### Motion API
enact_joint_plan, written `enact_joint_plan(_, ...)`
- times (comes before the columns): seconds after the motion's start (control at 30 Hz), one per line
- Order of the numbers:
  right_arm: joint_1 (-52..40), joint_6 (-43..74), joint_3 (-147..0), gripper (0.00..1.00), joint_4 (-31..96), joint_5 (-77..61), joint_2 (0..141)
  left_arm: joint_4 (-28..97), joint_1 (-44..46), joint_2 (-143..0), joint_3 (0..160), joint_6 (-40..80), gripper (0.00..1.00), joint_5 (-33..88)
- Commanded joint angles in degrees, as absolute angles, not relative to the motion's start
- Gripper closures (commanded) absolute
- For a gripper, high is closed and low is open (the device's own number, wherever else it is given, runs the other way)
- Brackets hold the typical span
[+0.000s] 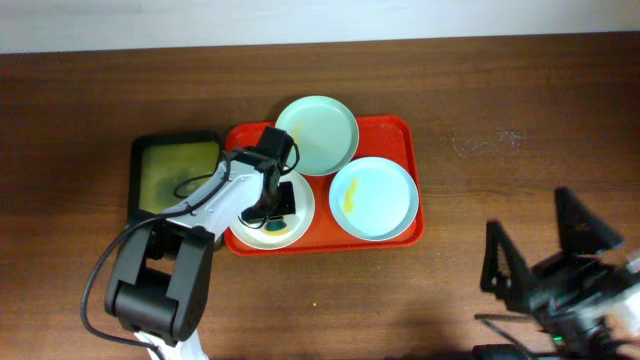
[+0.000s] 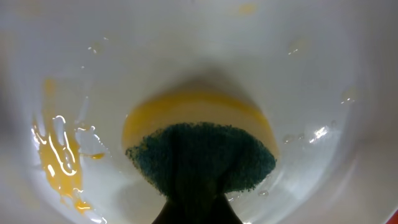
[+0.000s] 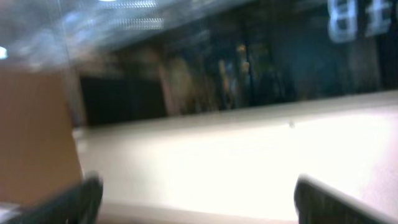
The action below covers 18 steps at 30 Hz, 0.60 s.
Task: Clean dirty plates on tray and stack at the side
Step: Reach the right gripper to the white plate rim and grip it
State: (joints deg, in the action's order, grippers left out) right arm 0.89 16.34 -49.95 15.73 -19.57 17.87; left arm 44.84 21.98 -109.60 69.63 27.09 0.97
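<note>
The red tray [image 1: 405,135] holds three plates. The pale mint green plate [image 1: 318,133] is at the back. The pale blue-white plate [image 1: 375,197] at the right has a yellow smear. The white plate [image 1: 292,230] is at the front left, under my left gripper [image 1: 272,205]. In the left wrist view the left gripper is shut on a yellow sponge with a green scouring face [image 2: 202,155], pressed onto the white plate [image 2: 186,56]; a yellowish smear [image 2: 59,162] lies to its left. My right gripper [image 1: 545,255] is open and empty over the table at the front right.
A smaller black-rimmed olive-green tray [image 1: 170,170] sits just left of the red tray. The left arm's base [image 1: 160,290] stands at the front left. The brown wooden table [image 1: 500,120] lies right of the tray.
</note>
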Motion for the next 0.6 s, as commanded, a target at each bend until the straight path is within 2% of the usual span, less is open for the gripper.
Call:
enact_joint_plan(0.0,1.1,7.8,-75.9,0.01,43.6,-20.2,39.8,45.0,22.0,-110.5,69.3,27.6,1.00,0.2)
enact_joint_plan(0.1,1.1,7.9,-91.1,0.01,61.3,-35.0,56.5,44.8,22.0,-110.5,69.3,27.6,1.00,0.2)
enact_joint_plan(0.17,1.1,7.9,-95.5,0.03,67.4,-43.9,64.5,44.6,22.0,-110.5,69.3,27.6,1.00,0.2)
enact_joint_plan(0.2,1.0,7.9,-95.8,0.28,67.6,-48.4,68.7,44.5,22.0,-110.5,69.3,27.6,1.00,0.2)
enact_joint_plan(0.23,0.1,7.7,-95.8,0.40,67.9,-49.5,72.1,44.3,21.9,-110.5,69.3,27.6,1.00,0.1)
enact_joint_plan(0.3,-2.5,7.7,-95.7,0.40,69.0,-47.5,77.4,43.9,21.1,-110.5,69.4,27.8,1.00,0.2)
enact_joint_plan(0.43,-14.7,9.0,-95.7,0.41,67.8,-35.2,88.5,43.7,17.0,-110.5,69.4,27.8,1.00,1.6)
enact_joint_plan(0.57,-22.4,22.3,-95.7,0.47,64.1,-19.3,96.6,43.5,14.1,-110.5,69.4,27.8,1.00,7.5)
